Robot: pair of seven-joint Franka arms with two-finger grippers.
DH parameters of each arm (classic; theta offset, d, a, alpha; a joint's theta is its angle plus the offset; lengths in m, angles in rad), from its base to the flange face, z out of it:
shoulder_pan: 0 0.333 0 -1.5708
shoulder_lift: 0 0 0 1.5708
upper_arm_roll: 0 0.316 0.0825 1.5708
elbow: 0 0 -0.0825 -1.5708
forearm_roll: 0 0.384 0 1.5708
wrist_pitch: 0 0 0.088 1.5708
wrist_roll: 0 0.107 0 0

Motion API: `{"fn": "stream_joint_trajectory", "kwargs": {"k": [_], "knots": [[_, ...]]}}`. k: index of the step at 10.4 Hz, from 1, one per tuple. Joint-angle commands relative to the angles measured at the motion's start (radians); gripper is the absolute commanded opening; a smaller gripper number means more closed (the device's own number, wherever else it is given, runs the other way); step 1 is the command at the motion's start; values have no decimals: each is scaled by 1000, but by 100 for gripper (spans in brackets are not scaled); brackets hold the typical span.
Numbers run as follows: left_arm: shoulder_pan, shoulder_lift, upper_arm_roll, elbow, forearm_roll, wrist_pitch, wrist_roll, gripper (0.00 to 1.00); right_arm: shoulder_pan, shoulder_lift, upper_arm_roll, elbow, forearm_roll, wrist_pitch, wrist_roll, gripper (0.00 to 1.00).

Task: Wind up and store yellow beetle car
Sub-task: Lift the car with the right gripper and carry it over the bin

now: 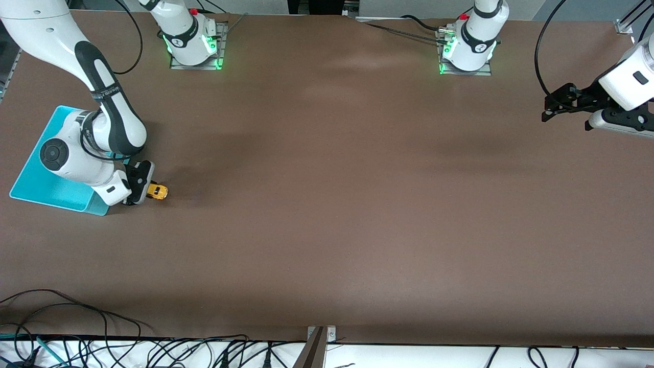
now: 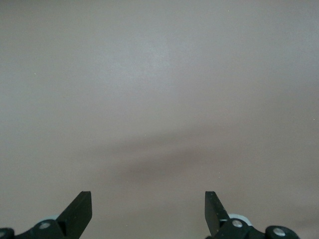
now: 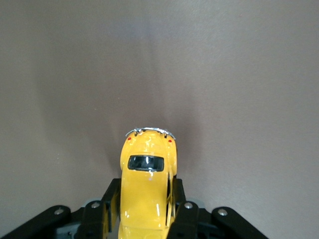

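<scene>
The yellow beetle car (image 1: 157, 191) is on the brown table right beside the turquoise bin (image 1: 36, 179), at the right arm's end. My right gripper (image 1: 145, 190) is shut on the car's sides, low at the table. In the right wrist view the car (image 3: 147, 184) sits between the two black fingers (image 3: 187, 214), pointing away from the camera. My left gripper (image 1: 549, 110) is open and empty, up over the table at the left arm's end; its wrist view shows only bare table between the fingertips (image 2: 148, 209).
The turquoise bin lies flat under the right arm, partly hidden by it. Cables lie along the table edge nearest the front camera (image 1: 153, 352). The arm bases (image 1: 194, 46) stand along the farthest edge.
</scene>
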Motion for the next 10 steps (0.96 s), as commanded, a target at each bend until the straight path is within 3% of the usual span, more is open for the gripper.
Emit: {"fn": "stream_joint_trajectory", "kwargs": {"k": [1,6,10], "knots": [[-11,11,-4,37,25,-25,-16,100,-11,-66,10,-7,4,-66,-20,0],[-12,55,-3,98,25,-33,-12,100,-11,-205,21,7,-11,-281,-17,0],[-12,55,-4,98,25,-35,-13,100,-18,-365,12,7,-114,-439,-125,0]]}}
